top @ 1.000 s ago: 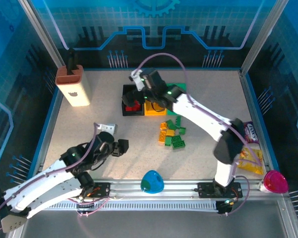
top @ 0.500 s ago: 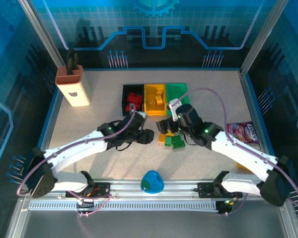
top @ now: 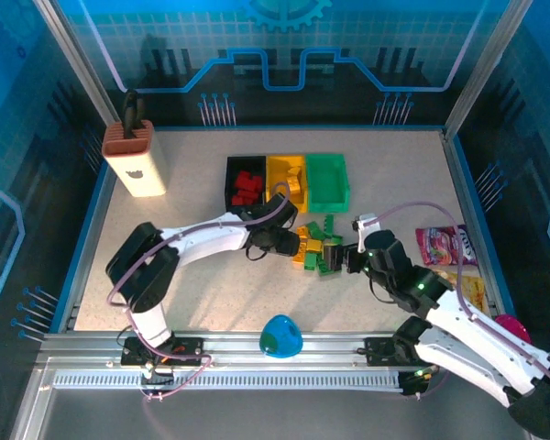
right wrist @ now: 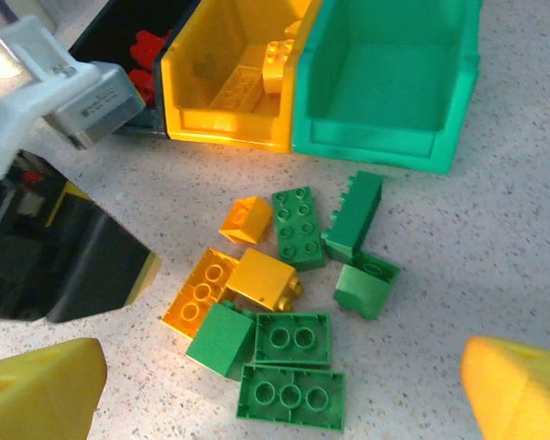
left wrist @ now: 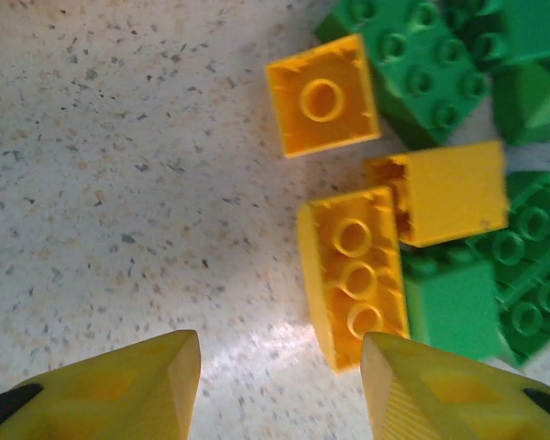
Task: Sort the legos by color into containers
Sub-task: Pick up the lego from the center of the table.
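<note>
Speckled tabletop (top: 394,174), loose legos (top: 319,249), blue walls (top: 275,55)

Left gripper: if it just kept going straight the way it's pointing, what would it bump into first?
Probably the long yellow lego with three studs, just ahead of the open left gripper. Depth is unclear, so it might touch the table first.

Left arm: elbow folded back above its base, forearm reaching out to the right. The left hand (top: 289,244) is angled downward at the end of it; its yellow fingers (left wrist: 110,390) stand apart with nothing between them.

Right arm: elbow thrown out to the lower right, forearm running back to the left. The right hand (top: 350,258) faces the left hand, near it but not touching. Its yellow fingers (right wrist: 41,390) are spread wide and hold nothing.
</note>
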`<state>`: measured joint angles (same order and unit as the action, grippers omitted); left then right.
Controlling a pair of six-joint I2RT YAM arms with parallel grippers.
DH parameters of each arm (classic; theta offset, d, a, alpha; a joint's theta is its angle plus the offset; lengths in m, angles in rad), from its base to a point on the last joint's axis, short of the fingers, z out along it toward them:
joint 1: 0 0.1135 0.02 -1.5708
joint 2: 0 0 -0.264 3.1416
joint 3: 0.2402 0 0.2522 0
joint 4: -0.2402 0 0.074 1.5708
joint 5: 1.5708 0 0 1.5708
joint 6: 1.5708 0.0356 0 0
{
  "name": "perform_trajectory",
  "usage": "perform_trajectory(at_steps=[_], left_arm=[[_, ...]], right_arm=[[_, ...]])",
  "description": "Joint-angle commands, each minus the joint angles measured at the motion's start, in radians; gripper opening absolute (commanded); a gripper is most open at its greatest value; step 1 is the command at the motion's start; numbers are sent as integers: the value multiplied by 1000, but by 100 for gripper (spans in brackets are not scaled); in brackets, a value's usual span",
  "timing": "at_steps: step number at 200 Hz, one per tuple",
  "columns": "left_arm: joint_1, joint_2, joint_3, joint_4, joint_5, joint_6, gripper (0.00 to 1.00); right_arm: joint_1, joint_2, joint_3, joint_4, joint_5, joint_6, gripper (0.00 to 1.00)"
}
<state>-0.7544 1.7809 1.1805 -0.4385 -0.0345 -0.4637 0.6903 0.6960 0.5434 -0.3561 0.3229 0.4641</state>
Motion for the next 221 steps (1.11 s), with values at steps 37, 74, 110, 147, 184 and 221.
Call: perform_trajectory(at_steps=[37,74,110,147,184,221], left_arm=[[1,99,68,21,86,22,50],[-22,123,87,19,67,21,51],[-37,169,118,15,62,20,51],[-39,215,144,4,43,25,51],[-39,247,168,-33,-4,27,47],[-38,218,146,-61,-45,31,34]], right_arm=[[-63,-100,-42,-75,7,27,100],[-82,-96,-53,-62,-17,27,100],[-90,-92,-51,-59,-35,23,100],[-92,-99,-40,-83,-38,16,100],[-94,-108,-39,-86,-40,18,100],[-95,-105,-39,-83,-42,16,100]])
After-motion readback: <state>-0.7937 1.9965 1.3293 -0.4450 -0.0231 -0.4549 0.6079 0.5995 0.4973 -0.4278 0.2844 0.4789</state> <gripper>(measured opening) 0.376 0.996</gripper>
